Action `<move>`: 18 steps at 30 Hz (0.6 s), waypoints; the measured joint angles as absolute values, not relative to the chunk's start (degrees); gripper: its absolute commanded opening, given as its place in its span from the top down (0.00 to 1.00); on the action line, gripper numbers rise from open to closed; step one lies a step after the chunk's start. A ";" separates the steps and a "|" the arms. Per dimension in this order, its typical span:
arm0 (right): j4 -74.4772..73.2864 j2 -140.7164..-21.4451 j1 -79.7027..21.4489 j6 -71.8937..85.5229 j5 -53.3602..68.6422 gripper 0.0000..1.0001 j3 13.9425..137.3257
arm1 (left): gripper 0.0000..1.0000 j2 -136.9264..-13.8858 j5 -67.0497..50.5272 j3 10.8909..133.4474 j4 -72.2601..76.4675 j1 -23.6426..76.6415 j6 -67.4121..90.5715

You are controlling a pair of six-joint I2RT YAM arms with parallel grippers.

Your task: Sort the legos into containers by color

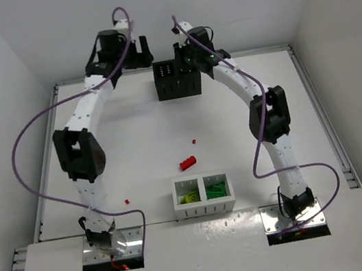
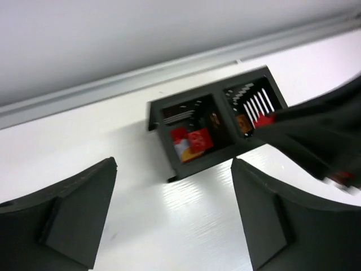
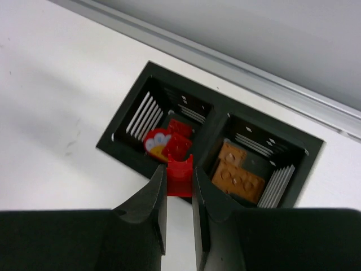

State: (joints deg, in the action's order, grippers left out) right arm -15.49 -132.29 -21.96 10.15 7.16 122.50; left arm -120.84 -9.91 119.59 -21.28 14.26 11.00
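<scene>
Red brick (image 3: 180, 176) clenched in my right jaws at black box (image 3: 210, 141) rim; ease forward over red-filled compartment, then drop; left jaws released

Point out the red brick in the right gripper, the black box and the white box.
red brick (image 3: 180, 176): right wrist view, middle of its visible face.
black box (image 3: 210, 135): right wrist view, divider between its two compartments.
white box (image 1: 205, 208): top external view, its near outer wall.
</scene>
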 measured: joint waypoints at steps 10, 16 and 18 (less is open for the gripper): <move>-9.80 -141.60 -22.90 12.88 8.25 1.00 128.09 | 0.01 -103.61 -9.65 98.35 -21.89 1.65 12.25; -7.81 -143.11 -23.44 13.30 9.15 0.69 129.62 | 0.01 -102.98 -12.78 87.07 -25.67 1.85 8.36; -7.57 -143.24 -23.68 13.54 9.21 0.64 129.82 | 0.01 -102.74 -15.05 85.43 -26.59 2.07 6.46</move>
